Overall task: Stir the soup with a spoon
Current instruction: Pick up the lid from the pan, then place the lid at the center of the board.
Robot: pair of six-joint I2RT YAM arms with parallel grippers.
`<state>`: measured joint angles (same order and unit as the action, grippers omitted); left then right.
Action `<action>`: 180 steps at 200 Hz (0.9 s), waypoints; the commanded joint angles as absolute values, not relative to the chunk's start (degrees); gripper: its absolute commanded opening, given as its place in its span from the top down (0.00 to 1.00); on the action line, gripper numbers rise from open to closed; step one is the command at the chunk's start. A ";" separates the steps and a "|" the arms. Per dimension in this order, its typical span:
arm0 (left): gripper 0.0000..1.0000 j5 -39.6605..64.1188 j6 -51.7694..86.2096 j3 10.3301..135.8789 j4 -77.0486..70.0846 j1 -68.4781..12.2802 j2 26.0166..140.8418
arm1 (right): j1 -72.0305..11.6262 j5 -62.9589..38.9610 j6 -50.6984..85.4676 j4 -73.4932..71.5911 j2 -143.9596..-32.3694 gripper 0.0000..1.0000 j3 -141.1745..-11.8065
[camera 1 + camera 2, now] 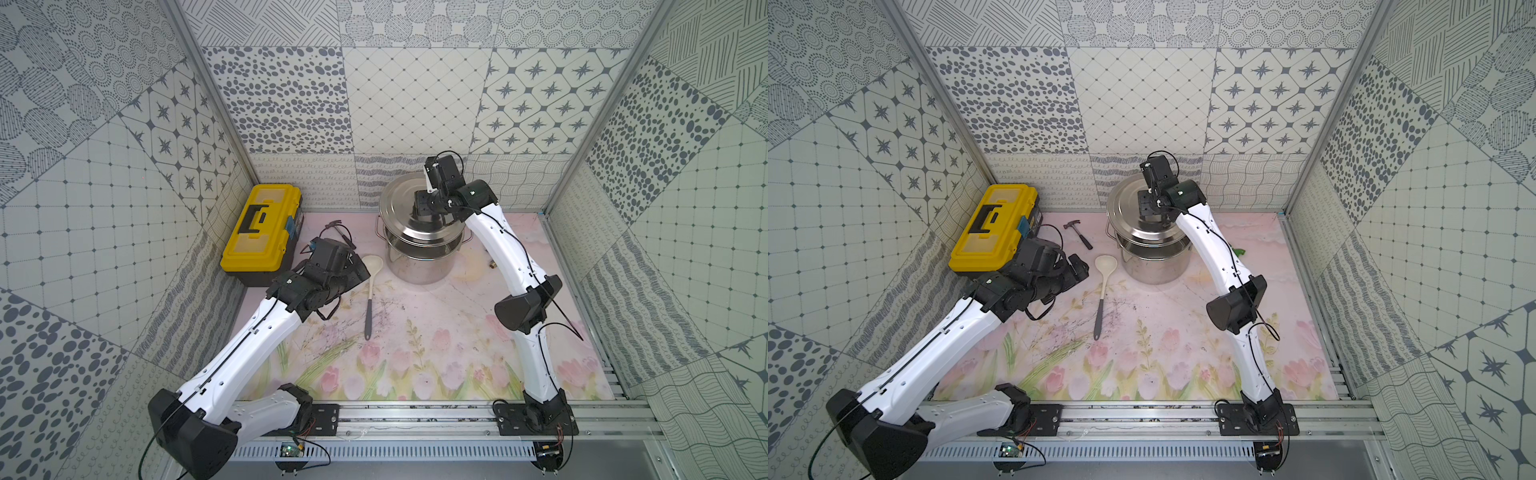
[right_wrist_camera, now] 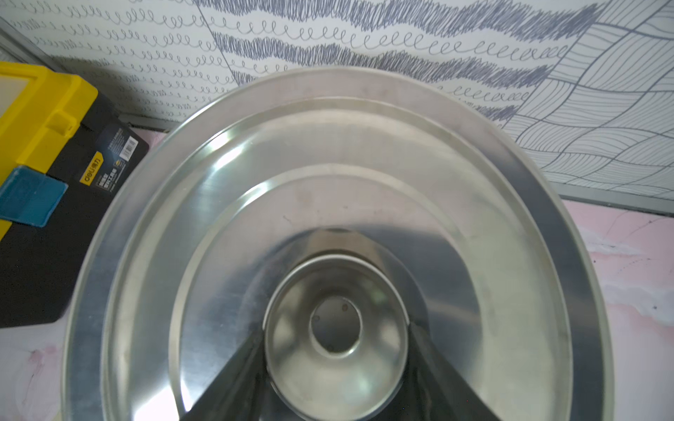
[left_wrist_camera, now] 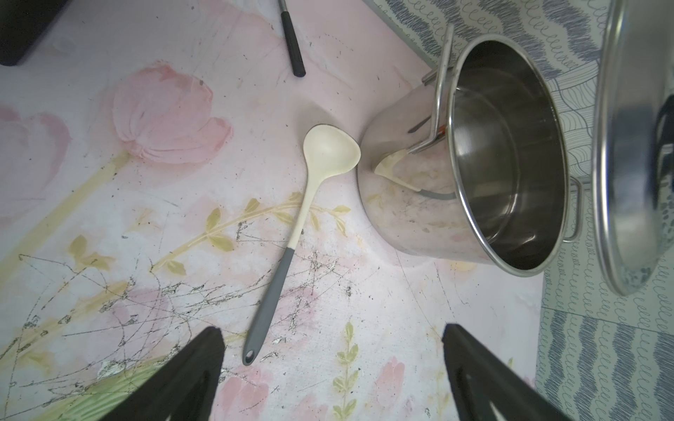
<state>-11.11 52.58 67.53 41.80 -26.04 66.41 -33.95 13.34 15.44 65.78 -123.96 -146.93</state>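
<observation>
Left claw (image 3: 332,328) hangs wide open near my spoon (image 3: 302,204), lying at the pot's (image 3: 401,204) nine o'clock; right claw (image 2: 333,339) clamps the tilted lid's (image 2: 364,145) knob (image 2: 335,368). A slip, I fear, drops it onto the pot.

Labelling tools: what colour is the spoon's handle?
The spoon's handle is dark grey; clearest in the left wrist view.

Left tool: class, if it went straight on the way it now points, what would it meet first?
Probably the spoon, its grey handle lying on the mat ahead of the open left tool; depth is unclear, so possibly bare mat instead.
</observation>
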 commanded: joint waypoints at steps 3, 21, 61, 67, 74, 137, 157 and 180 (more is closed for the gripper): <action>0.02 -11.31 50.73 69.38 37.00 -25.74 66.01 | -36.98 14.89 14.24 63.05 -113.26 1.00 -137.22; 0.02 -11.73 50.34 70.08 35.39 -25.74 65.54 | -39.41 15.47 14.79 59.98 -104.49 1.00 -124.06; 0.02 -11.00 51.17 71.10 33.27 -25.80 64.96 | -45.74 15.36 19.85 51.71 -80.84 1.00 -93.74; 0.02 -10.74 51.44 71.10 33.15 -25.91 64.87 | -46.65 15.07 21.09 51.68 -77.96 1.00 -90.07; 0.02 -10.66 51.66 71.02 33.10 -26.17 64.82 | -47.99 15.05 22.55 51.76 -74.64 1.00 -85.95; 0.03 -13.22 55.78 68.42 35.01 -34.07 65.35 | -59.28 19.66 39.51 51.07 -61.75 1.00 -59.36; 0.03 -13.78 57.96 66.15 35.51 -36.58 64.25 | -59.96 19.69 41.99 48.03 -63.61 1.00 -54.46; 0.03 -15.49 60.60 63.57 36.14 -39.59 62.14 | -59.94 21.18 43.19 43.45 -66.48 1.00 -50.65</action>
<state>-11.86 55.44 66.46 36.27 -35.68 64.40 -59.75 17.67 38.74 52.71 -64.93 -52.53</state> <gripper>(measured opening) 0.969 0.615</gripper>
